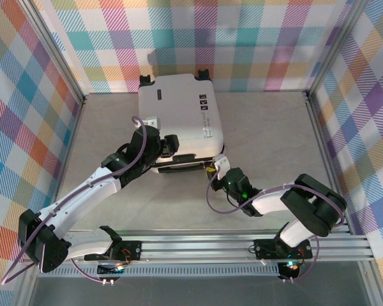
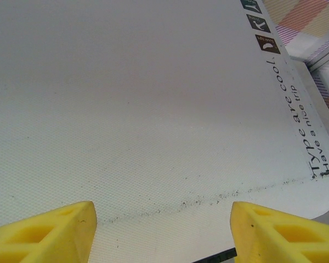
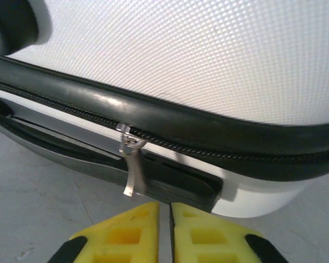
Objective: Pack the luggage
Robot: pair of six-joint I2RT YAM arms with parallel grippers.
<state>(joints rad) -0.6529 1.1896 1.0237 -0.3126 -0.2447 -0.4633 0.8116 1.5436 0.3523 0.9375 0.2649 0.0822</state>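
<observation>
Table [image 1: 268, 137] – grey, bearing the luggage at its far middle.
Luggage [image 1: 179, 115] – white hard-shell suitcase, shut, lying flat.
Left gripper [image 2: 162, 219] – over the luggage's near-left edge, yellow fingers [image 2: 57, 227] spread wide, holding nothing.
Right gripper [image 3: 165, 212] – at the luggage's near-right corner, fingers all but closed, gripping nothing.
Zipper pull [image 3: 130, 167] – hanging from the luggage's seam, just above the right fingertips.

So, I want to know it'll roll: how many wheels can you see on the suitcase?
2. Both sit at the far edge of the luggage in the top view: the far-left wheel and the far-right wheel. More may be hidden under the shell.
</observation>
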